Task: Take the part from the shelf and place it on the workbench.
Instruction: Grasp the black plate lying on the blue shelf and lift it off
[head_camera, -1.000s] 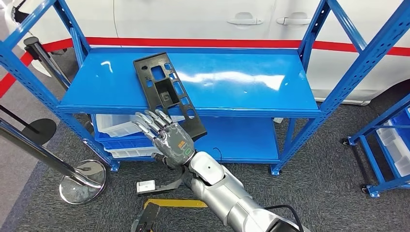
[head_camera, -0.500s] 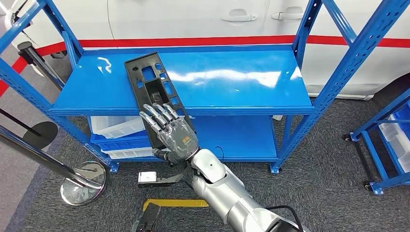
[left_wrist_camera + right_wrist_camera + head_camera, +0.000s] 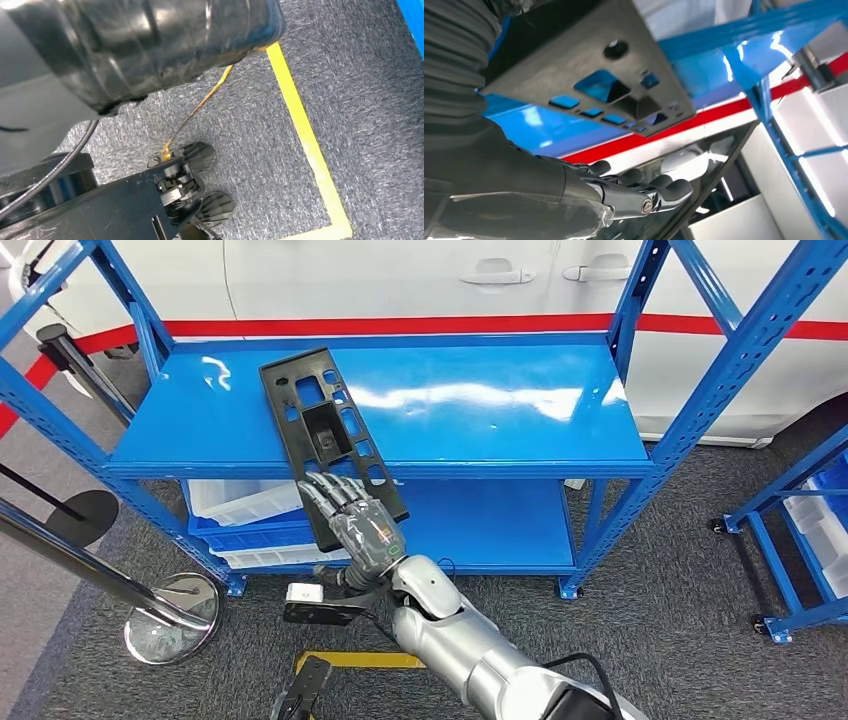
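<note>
The right hand (image 3: 365,528) is open over the near end of the black plastic part (image 3: 330,438), fingers (image 3: 330,490) lying extended over its top face. The part's far end rests on the blue shelf (image 3: 480,410), its near end overhanging the shelf's front edge. Behind stands a white car (image 3: 450,280).

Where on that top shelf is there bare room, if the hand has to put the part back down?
The top shelf is bare from the black part across to the right posts. A narrower bare strip lies left of the part. The front edge by the right hand is crowded.

We see our right hand (image 3: 362,524) drawn lower and nearer the shelf (image 3: 480,410) edge — fingers (image 3: 325,486) on the black panel's (image 3: 330,440) overhanging end.
</note>
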